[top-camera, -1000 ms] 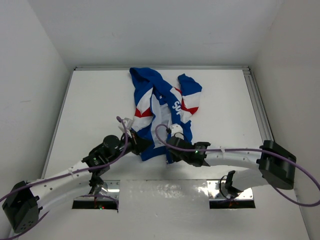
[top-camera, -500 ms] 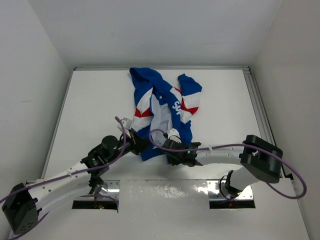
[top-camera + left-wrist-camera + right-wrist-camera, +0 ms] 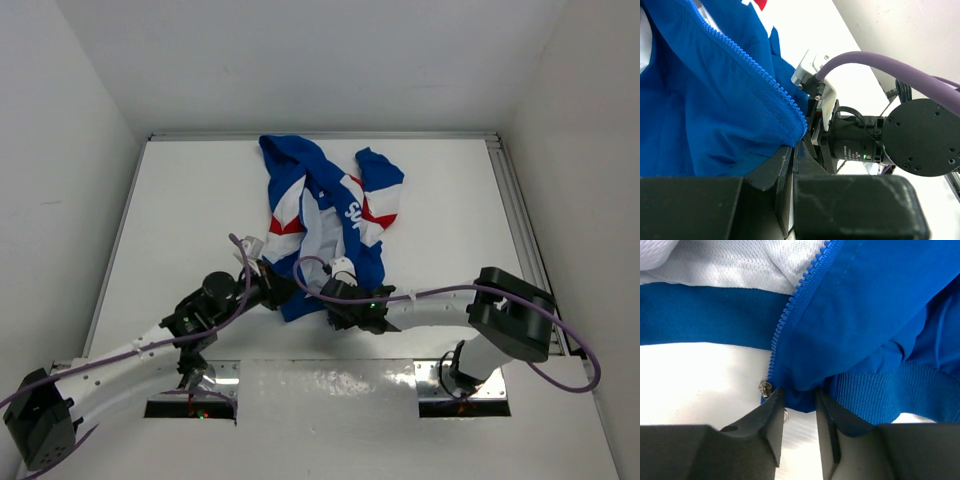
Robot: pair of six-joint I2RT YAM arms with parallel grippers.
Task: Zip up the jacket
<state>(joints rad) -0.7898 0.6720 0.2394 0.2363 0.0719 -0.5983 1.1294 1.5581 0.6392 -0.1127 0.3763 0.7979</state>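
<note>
The left claw (image 3: 793, 159) pinches the jacket (image 3: 330, 205) hem at lower centre and the right claw is closing on it; bring the zipper ends level beside the slider (image 3: 766, 389), fabric taut.

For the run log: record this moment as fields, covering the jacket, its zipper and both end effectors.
jacket: crumpled on the table, front open, white lining showing
zipper: unzipped, one row of teeth in each wrist view
left end effector: shut on the jacket's lower hem, at the bottom end of one row of teeth
right end effector: partly open, closing on blue fabric at the hem
slider: at the bottom of its teeth, just beside the right end effector
task state: not yet zipped
</note>
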